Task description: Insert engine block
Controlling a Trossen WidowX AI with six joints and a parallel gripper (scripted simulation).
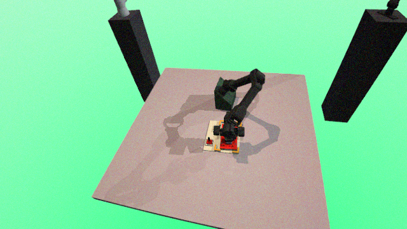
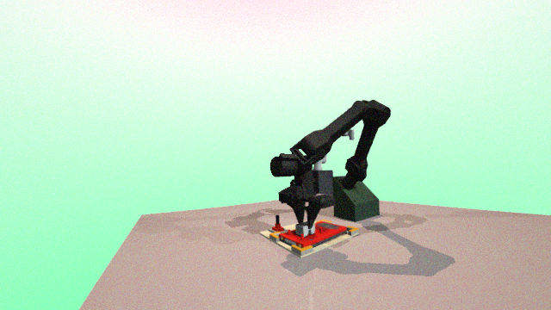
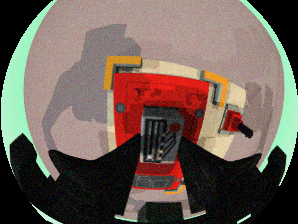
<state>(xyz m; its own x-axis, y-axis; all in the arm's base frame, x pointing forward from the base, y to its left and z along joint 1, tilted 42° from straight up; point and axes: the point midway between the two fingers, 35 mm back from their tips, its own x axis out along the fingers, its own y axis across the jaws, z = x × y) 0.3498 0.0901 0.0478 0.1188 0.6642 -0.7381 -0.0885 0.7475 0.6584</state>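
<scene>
The red car body [image 1: 228, 147] [image 2: 333, 232] [image 3: 125, 125] lies flat on a cream board [image 1: 210, 128] [image 3: 214, 131]. My gripper [image 2: 306, 226] [image 3: 159, 139] points down over the middle of the body and is shut on the grey engine block [image 2: 301, 230] [image 3: 160, 120]. The block's slotted top with a red round mark faces up in the wrist view. The block stands upright at the body's opening, its upper part above the red surface. Its lower part, the rib and the opening's edges are hidden, so how deep it sits cannot be told.
A small red piece with an upright black peg [image 1: 208, 142] [image 2: 277, 226] [image 3: 235, 122] stands on the board beside the body. Orange corner brackets [image 2: 301, 248] [image 3: 109, 72] surround the body. The arm's dark green base [image 1: 224, 98] [image 2: 356, 202] stands behind.
</scene>
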